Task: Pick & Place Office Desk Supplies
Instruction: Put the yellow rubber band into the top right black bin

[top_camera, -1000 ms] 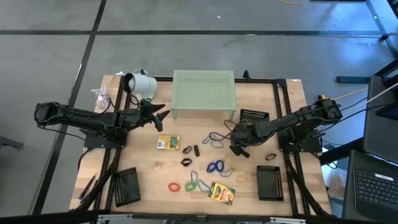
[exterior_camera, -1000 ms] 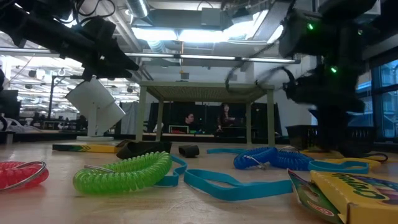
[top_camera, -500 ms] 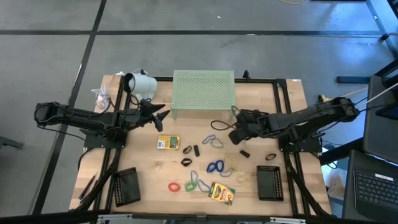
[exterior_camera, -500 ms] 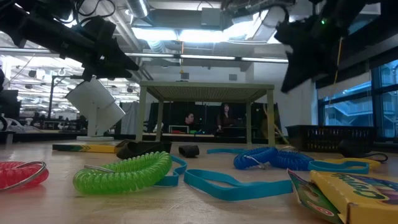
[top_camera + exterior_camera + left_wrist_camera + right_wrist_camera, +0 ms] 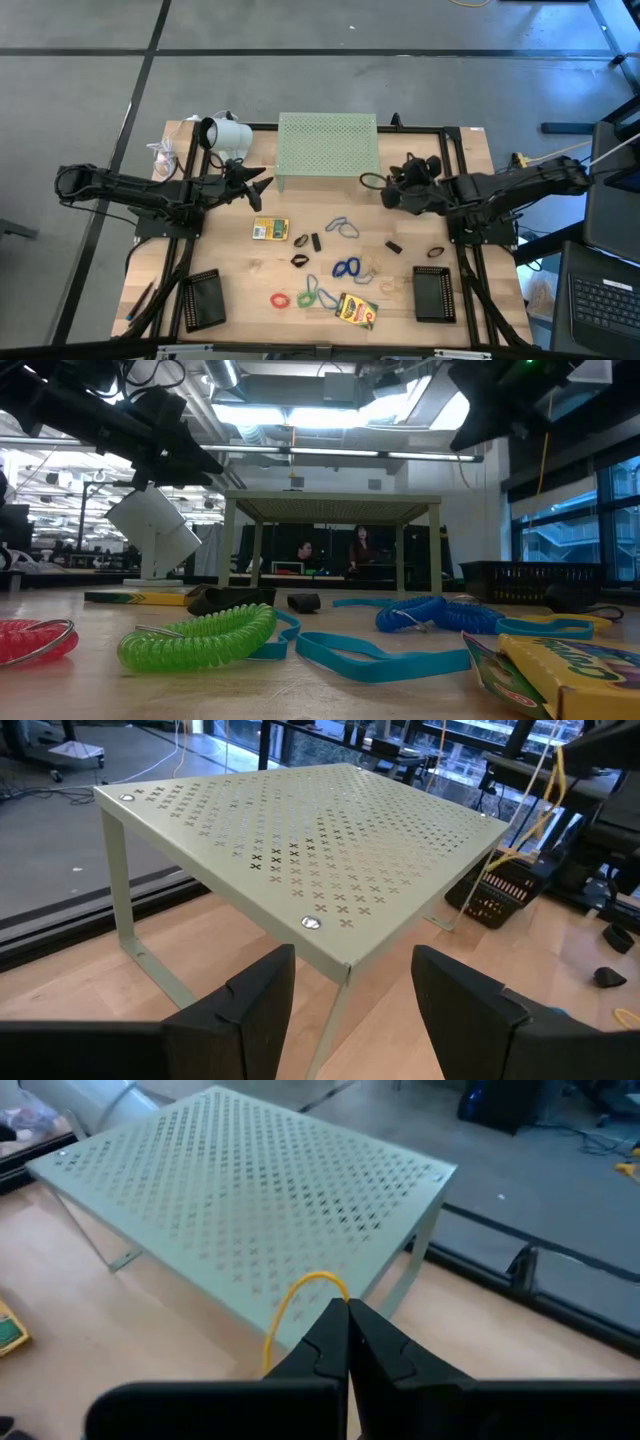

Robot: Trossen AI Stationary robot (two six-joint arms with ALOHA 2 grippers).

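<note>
My right gripper (image 5: 386, 192) is up off the table beside the pale green stand's (image 5: 328, 148) near right corner, shut on a thin yellow-tan rubber band (image 5: 300, 1302). My left gripper (image 5: 262, 184) waits open in the air by the stand's near left corner, and its fingers frame the stand (image 5: 300, 830). Loose on the wood lie two crayon boxes (image 5: 270, 229) (image 5: 356, 310), red (image 5: 280, 299), green (image 5: 308, 297) and blue (image 5: 347, 267) coiled loops, a blue band (image 5: 342, 226) and small black clips (image 5: 300, 241) (image 5: 393, 246). My right gripper pinches the rubber band at one point of its loop (image 5: 335, 1288), between the tips of its two shut fingers. The rest of the loop curves out past the fingertips (image 5: 372, 181). It is lifted clear of the table, just in front of the stand's corner.
A white lamp-like object (image 5: 225, 133) stands at the far left of the table. Black mesh trays sit at near left (image 5: 203, 299), near right (image 5: 434, 293) and beside the stand's right end (image 5: 408, 186). A dark ring (image 5: 435, 252) lies right of centre. Bare wood shows between the stand and the loose items.
My right gripper rose from table level among the loose items. It moved toward the far edge to the stand's near right corner and carried the rubber band up with it. In the low view it climbed to the top of the picture. The left arm kept still.
</note>
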